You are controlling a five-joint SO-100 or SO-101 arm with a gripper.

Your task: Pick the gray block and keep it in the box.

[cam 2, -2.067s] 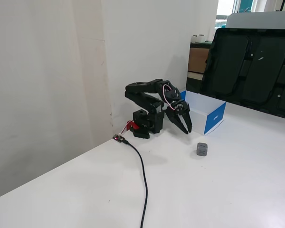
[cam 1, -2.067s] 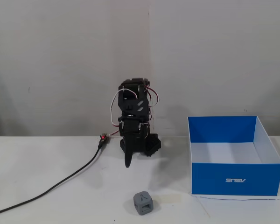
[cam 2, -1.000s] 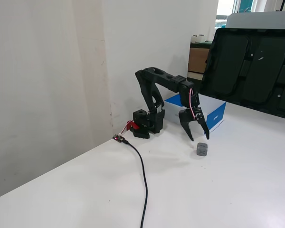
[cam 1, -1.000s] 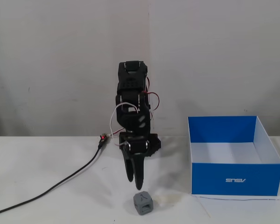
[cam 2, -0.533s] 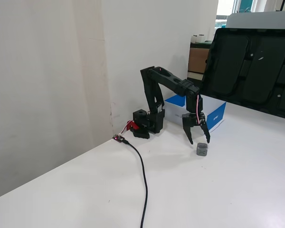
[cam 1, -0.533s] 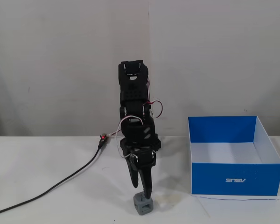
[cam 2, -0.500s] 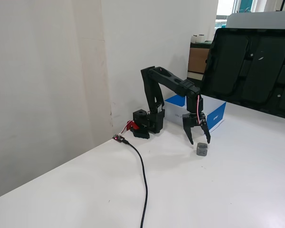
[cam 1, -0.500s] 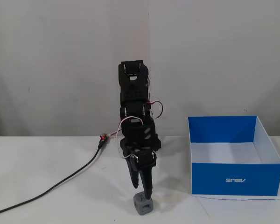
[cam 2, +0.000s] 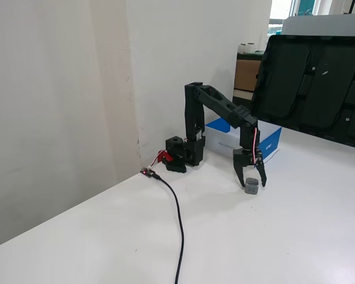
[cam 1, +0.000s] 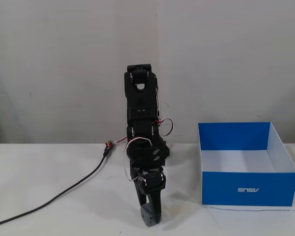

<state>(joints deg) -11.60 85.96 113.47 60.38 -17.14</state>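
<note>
Gray block sits on desk, pincer fingers apart around it, not yet clamped. Prob. light, rigid; grip opposite flat faces, since you may slip on rounded corners.

There is one gray block between the fingers of the one gripper. One box stands beside the gripper, and one cable lies at its other side.

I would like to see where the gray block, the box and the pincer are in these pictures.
gray block [cam 1: 148, 216]: a fixed view, its front face, between the fingers.
box [cam 1: 250, 189]: a fixed view, its blue front wall beside the white lettering.
pincer [cam 2: 250, 182]: a fixed view, midway between the fingertips, above the block.
</note>
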